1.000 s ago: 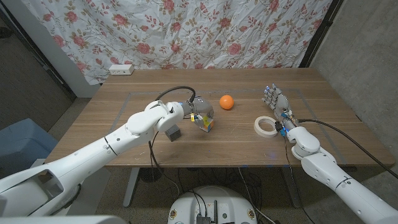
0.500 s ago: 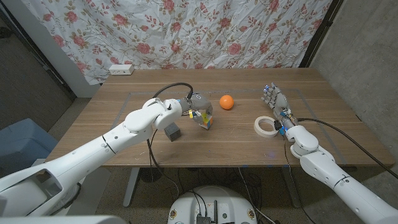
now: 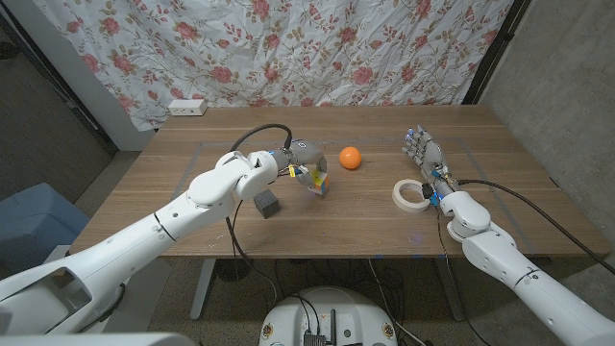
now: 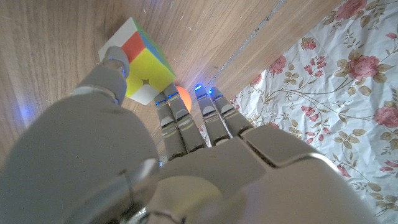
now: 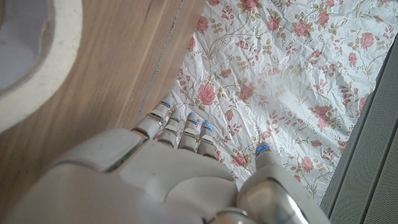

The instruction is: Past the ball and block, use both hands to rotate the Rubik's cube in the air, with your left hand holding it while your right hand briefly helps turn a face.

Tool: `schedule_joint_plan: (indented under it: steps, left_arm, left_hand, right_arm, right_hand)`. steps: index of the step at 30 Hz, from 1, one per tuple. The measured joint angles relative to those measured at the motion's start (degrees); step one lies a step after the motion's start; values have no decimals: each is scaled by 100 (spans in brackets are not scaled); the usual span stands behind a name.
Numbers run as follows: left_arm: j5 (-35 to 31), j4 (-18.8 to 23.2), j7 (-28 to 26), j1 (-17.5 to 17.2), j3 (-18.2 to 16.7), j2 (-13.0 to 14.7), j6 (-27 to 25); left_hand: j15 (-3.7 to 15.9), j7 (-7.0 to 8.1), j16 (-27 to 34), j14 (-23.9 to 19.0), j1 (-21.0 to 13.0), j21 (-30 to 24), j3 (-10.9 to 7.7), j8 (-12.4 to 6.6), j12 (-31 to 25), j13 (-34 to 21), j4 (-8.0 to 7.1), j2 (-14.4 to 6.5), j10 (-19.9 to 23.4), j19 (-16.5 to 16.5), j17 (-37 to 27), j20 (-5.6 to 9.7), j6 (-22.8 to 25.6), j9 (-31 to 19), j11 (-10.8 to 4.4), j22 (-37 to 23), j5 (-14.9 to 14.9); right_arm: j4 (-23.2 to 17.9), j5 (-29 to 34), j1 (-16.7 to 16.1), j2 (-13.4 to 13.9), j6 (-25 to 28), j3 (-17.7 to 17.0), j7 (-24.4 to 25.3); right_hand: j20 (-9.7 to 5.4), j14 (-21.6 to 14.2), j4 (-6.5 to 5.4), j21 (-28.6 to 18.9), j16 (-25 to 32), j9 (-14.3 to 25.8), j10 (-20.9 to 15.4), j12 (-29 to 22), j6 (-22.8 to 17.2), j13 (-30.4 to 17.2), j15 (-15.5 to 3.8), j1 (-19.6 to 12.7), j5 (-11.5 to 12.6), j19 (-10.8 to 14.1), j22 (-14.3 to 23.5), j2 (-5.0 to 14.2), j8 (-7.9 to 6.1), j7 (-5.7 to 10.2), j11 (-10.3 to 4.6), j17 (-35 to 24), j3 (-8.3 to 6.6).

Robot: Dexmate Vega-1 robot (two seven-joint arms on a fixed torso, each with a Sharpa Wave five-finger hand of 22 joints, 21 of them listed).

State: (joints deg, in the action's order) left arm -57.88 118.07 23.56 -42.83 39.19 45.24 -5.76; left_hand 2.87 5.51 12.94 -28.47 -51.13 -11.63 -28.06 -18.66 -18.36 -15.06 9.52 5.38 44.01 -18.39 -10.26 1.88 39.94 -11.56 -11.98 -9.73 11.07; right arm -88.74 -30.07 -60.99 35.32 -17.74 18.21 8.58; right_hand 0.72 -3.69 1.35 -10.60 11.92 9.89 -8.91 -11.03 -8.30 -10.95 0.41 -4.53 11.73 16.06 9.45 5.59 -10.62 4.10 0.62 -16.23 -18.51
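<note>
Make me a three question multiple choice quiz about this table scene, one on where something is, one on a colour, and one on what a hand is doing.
1. Where does the tape roll lie?
A. beside the right hand
B. under the left hand
C. on top of the grey block

2. What colour is the ball?
A. blue
B. orange
C. white

3. What is the left hand doing?
A. resting far from everything
B. gripping the ball
C. holding the Rubik's cube

Answers:
1. A, the head view shows the roll on the wooden table right next to the right hand.
2. B, it shows plainly orange in the head view.
3. C, the left wrist view shows the thumb and fingers on the cube.
</note>
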Motion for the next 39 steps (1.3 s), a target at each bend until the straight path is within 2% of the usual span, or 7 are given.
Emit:
schedule_joint_plan:
  steps: [6, 7, 23, 24, 26, 30, 39]
  left_arm:
    - [0, 80, 0, -123, -105, 42, 0]
    - [205, 103, -188, -167, -139, 57, -246]
    - [668, 201, -637, -552, -503, 143, -624]
    - [668, 201, -637, -581, -532, 149, -624]
    - [1059, 201, -971, -618, -568, 157, -789]
    - [1059, 186, -971, -663, -622, 166, -789]
    - [1848, 39, -1511, -692, -712, 143, -870]
  left_hand:
    - [0, 1, -1, 0, -1, 24, 0, 9, 6, 1, 0, -29, 0, 5, 0, -5, -1, -2, 0, 0, -1]
    - [0, 1, -1, 0, -1, 24, 14, 10, 8, 0, -14, -29, 0, 5, 0, -5, -1, -3, 0, 0, -1]
    - [9, -30, -2, -31, -1, 23, 71, 21, -11, -49, -24, -30, 31, 5, 1, -5, 30, -5, 31, 0, -2]
    - [9, -30, -2, -31, -1, 23, 71, 18, -11, -56, -24, -30, 31, 5, 1, -5, 30, -5, 31, 0, -3]
    - [9, -30, -2, -31, -15, 23, 71, 3, -11, -59, -23, -60, 31, 5, 1, -5, 30, -4, 31, 0, -4]
    - [-21, -30, -2, -61, 7, 23, 79, -1, -11, -59, -16, -83, 31, 5, 1, -5, 30, 0, 31, 0, 19]
    - [-21, -32, -2, -61, 7, 23, 108, -1, -6, -68, -30, -98, 30, 35, 1, -35, 32, -1, 31, 0, 19]
  right_arm:
    - [-110, 55, -4, 5, 32, 18, 66]
    - [-110, 69, -4, 5, 41, 18, 85]
    - [-442, 312, -83, 101, 348, 20, 342]
    - [-623, 339, -93, 164, 394, 28, 369]
    - [-658, 369, -93, 175, 442, 33, 399]
    - [-658, 430, -93, 175, 508, 33, 460]
    - [-821, 605, 32, 160, 637, 135, 551]
  right_hand:
    - [0, 0, 0, 0, 43, 0, 0, -22, -30, 0, 0, 0, 0, 0, 0, 0, 0, -30, 0, 0, 0]
    - [0, 0, 0, 0, 43, 0, 0, -22, -30, 0, 0, 0, 0, 0, 0, 0, 0, -30, 0, 0, 0]
    - [0, 0, 16, 0, 43, 13, -20, -22, -29, 0, 0, 0, 0, 0, 0, 0, 0, -30, 20, 1, -16]
    - [0, 0, 16, 0, 43, 13, -20, -22, -29, 0, 0, 0, 0, 0, 0, 0, 0, -30, 20, 16, -16]
    - [0, 0, 16, 0, 43, 13, -20, -22, -29, 0, 0, 0, 0, 0, 0, 0, 0, -30, 20, 28, -16]
    - [0, 0, 16, 0, 43, 12, -20, -22, -29, 0, 0, 0, 0, 0, 0, 0, 0, -30, 20, 28, -16]
    - [0, 0, 16, 0, 43, 12, -20, -22, -29, 0, 0, 0, 0, 0, 0, 0, 0, -30, 20, 28, -16]
